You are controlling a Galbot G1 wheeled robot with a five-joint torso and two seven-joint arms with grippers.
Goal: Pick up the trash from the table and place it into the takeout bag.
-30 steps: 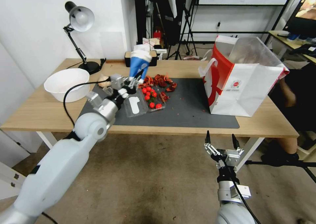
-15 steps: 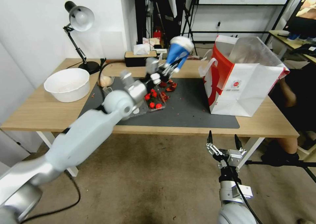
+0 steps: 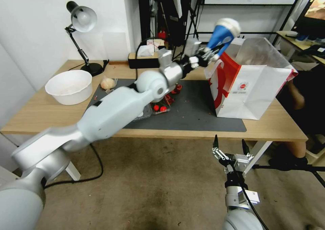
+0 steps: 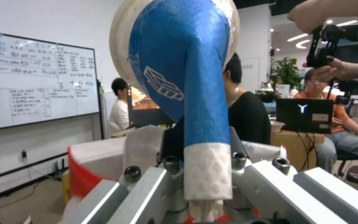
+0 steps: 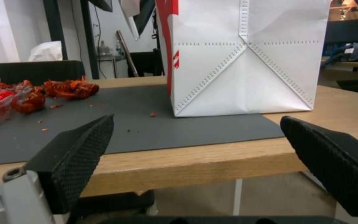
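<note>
The left gripper [image 3: 212, 55] has its fingers clamped on the blue cup [image 3: 222, 33], held tilted above the bag [image 3: 250, 91] at its near rim. This looks like the drop-off; next it needs centring over the opening. The right gripper [image 3: 229, 144] hangs spread wide in front of the table [image 3: 40, 115].

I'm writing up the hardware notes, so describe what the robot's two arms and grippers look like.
Both arms have smooth, pale grey-white rounded shells with silver metal joints. A black cable runs along the left arm down to the floor, and another follows the right wrist. The left gripper has silver, bolted metal finger mounts. The right gripper has a silver linkage body and two slim black fingers with a cross-hatched textured face.
</note>
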